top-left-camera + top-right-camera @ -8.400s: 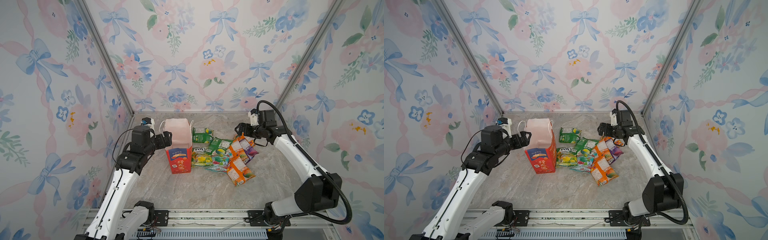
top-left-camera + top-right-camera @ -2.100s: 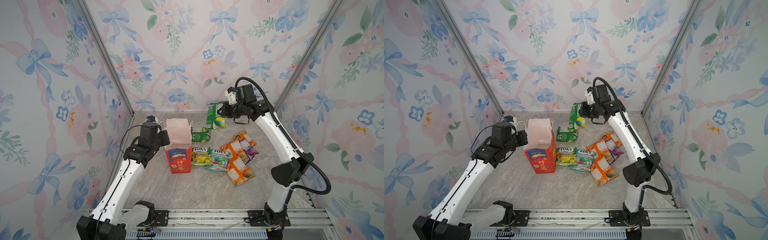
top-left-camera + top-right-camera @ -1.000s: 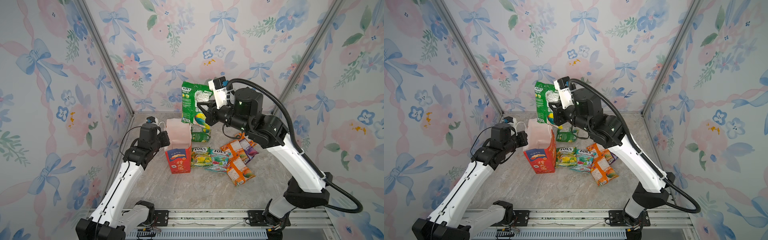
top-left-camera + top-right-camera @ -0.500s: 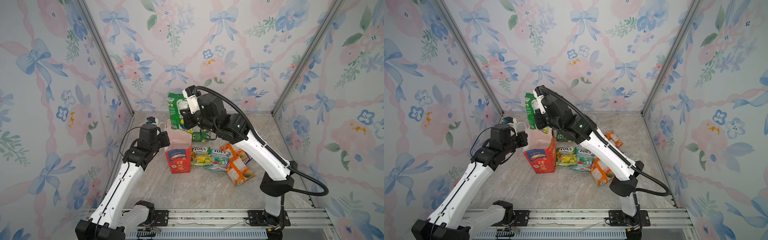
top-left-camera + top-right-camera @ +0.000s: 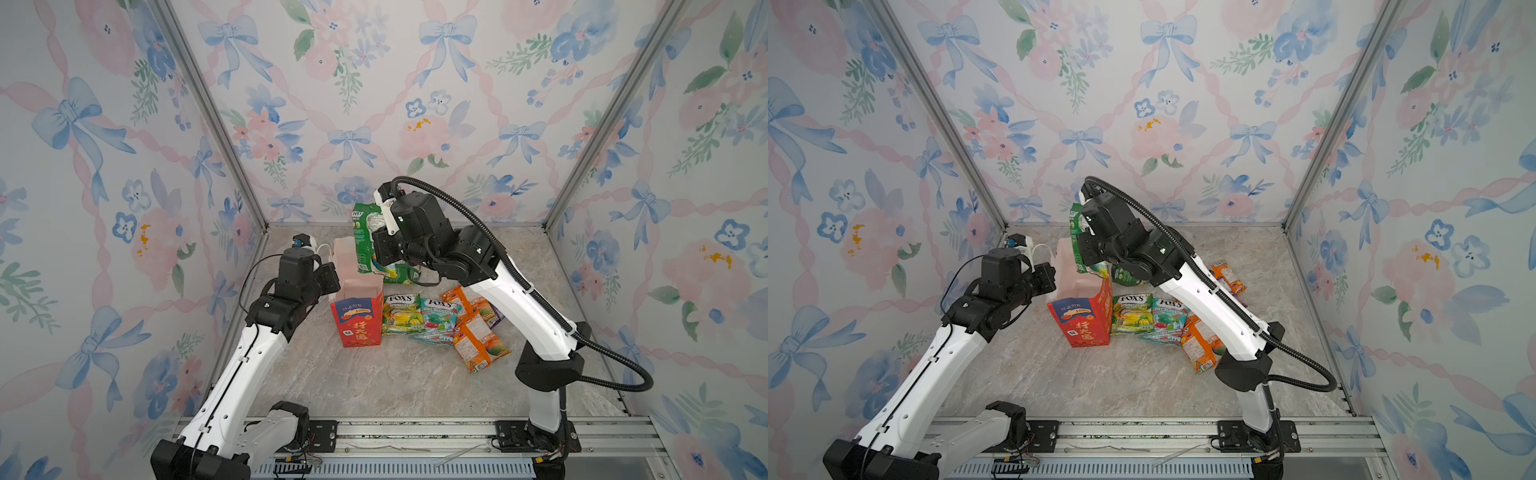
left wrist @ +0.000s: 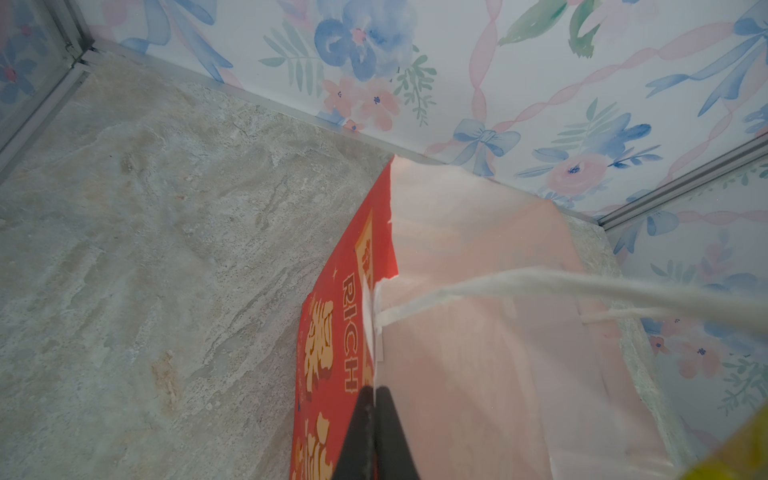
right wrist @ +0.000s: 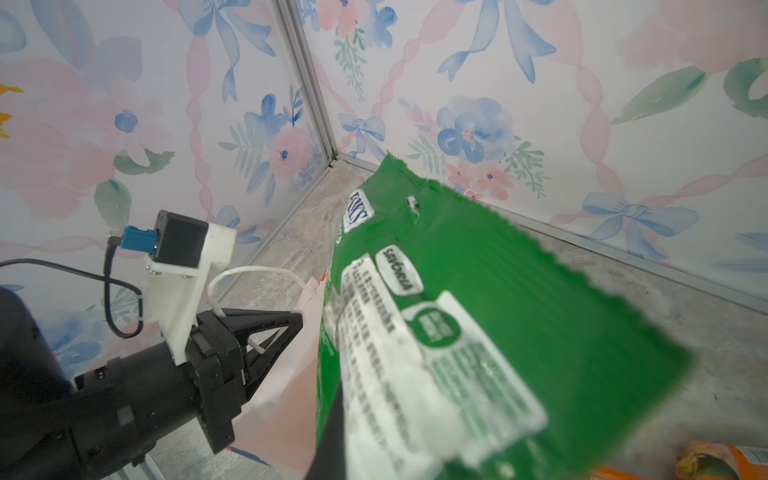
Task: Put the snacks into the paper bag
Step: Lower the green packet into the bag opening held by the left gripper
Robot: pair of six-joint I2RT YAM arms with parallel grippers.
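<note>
Compared with half a second earlier, the green packet is seen lower: it has been brought down from above the back of the paper bag, and its lower end is now laid across the right rim of the open mouth. Whether that end is already inside cannot be told. The packet is held upright, grasped at its lower part by the right claw. A white "FOX'S" mark is shown at its top, and a white printed label is seen on its back in the right wrist view. The left claw is found where it was, clenched on the bag's left rim, with the white string handle running past it. The bag is stood upright on the desk, towards the back left. It is red outside with a blue label and gold characters on the front, and pale inside. The other snacks are left lying flat just right of the bag: a yellow-green packet next to its side, then a teal one, then orange ones. A purple packet is mostly covered by the right arm, and another green packet behind the bag is largely hidden by the right claw. In the right wrist view the bag's mouth is blocked by the held packet.
</note>
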